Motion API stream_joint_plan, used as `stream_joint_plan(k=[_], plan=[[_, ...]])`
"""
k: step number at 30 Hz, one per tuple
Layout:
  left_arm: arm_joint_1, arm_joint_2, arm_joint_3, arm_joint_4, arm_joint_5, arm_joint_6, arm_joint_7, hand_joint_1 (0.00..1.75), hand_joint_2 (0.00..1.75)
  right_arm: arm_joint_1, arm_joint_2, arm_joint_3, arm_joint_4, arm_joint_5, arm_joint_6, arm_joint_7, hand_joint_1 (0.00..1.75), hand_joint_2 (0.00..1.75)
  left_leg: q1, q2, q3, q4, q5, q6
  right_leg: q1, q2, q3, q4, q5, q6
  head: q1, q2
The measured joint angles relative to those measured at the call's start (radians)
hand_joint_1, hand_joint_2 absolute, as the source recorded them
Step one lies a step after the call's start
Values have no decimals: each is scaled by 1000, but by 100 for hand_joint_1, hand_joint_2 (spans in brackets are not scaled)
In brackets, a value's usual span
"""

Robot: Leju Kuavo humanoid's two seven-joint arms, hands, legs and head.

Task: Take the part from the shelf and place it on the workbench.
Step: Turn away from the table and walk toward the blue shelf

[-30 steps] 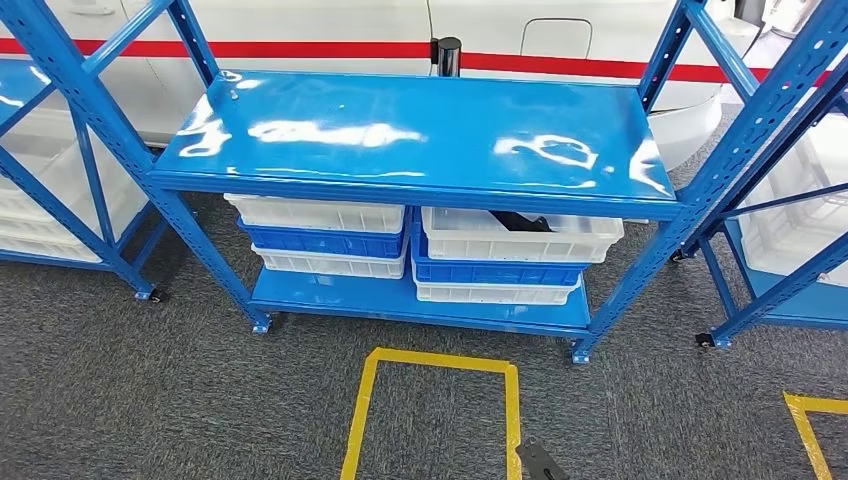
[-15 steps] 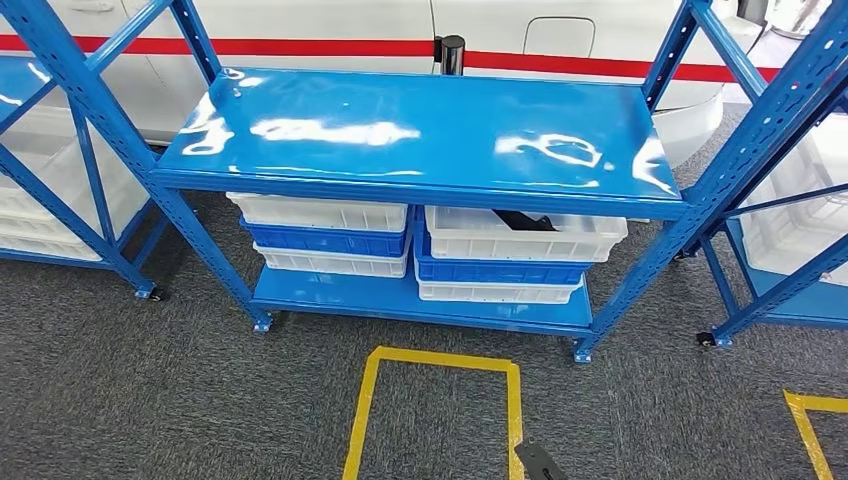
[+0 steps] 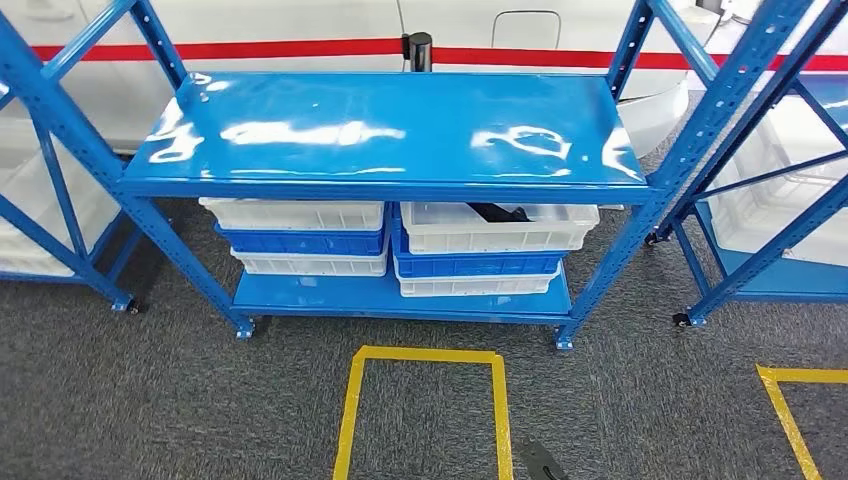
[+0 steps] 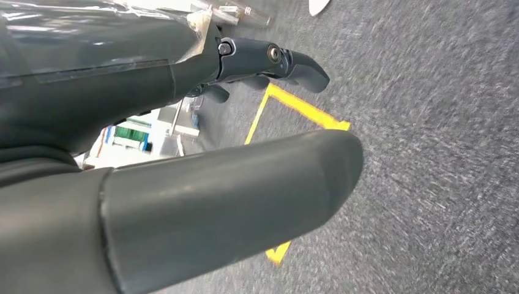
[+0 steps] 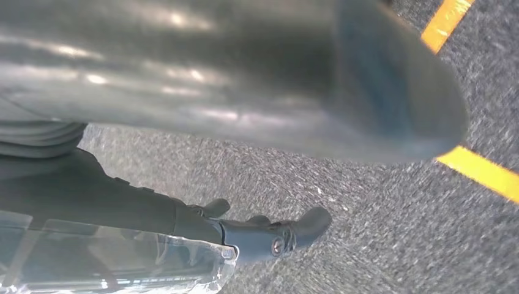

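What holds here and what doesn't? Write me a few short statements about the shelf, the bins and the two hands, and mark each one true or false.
1. A dark part lies in the top white bin of the stack on the right. True.
2. The shelf's top board carries a blue bin. False: the bins sit on the lower board, under the top one.
3. The left hand holds the part. False: it holds nothing and hangs over the grey carpet.
4. A yellow tape outline marks the floor in front of the shelf. True.
5. The right hand holds nothing. True.
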Motion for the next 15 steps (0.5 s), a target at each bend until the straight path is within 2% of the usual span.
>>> stream_joint_plan(k=[2,3,4,5,6,7,8,9,10,11,13,15], plan=[[-1,-1,0,0,0,0,0,0,0,2,0,0,0,0,0,0,0,0,5,13,6,3,-4,-8,3,21,-5,6,3,-24,-3,0],[-2,-2,0,0,0,0,0,0,0,4,-1,0,0,0,0,0,0,0,10,7,6,8,-12,-12,3,31,-4,6,6,-32,-3,0],[-2,-2,0,0,0,0,0,0,0,5,-1,0,0,0,0,0,0,0,14,-10,0,26,-30,-16,3,41,-4,6,10,-40,-3,0],[-2,-3,0,0,0,0,0,0,0,5,0,0,0,0,0,0,0,0,17,-33,-14,63,-62,-18,4,50,-6,6,15,-47,-3,0],[-1,-3,0,0,0,0,0,0,0,4,0,0,0,0,0,0,0,0,17,-58,-38,121,-102,-20,6,60,-8,6,19,-53,-4,0],[-1,-3,0,0,0,0,0,0,0,4,0,0,0,0,0,0,0,0,16,-73,-66,189,-139,-18,9,70,-11,6,21,-57,-4,0],[0,-3,0,0,0,0,0,0,0,5,0,0,0,0,0,0,0,0,15,-81,-92,250,-165,-16,13,82,-14,7,23,-59,-4,0],[1,-3,0,0,0,0,0,0,0,6,1,0,0,1,0,0,0,0,14,-84,-106,284,-171,-11,17,94,-15,7,24,-60,-4,0],[1,-3,0,0,0,0,0,0,0,8,0,0,0,1,0,0,0,0,13,-87,-103,282,-158,-5,20,107,-15,7,24,-61,-4,0],[2,-3,0,0,0,0,0,0,0,8,0,0,0,1,0,0,0,0,10,-92,-83,243,-129,3,22,120,-14,7,24,-61,-4,0],[2,-2,0,0,0,0,0,0,0,7,2,-1,0,1,0,0,0,0,6,-130,-19,117,-68,23,25,146,-13,7,25,-59,-3,0],[2,0,-1,0,0,0,-1,0,0,4,5,-1,0,1,0,0,0,0,0,-163,20,38,-47,36,23,169,-18,8,28,-54,-3,0]])
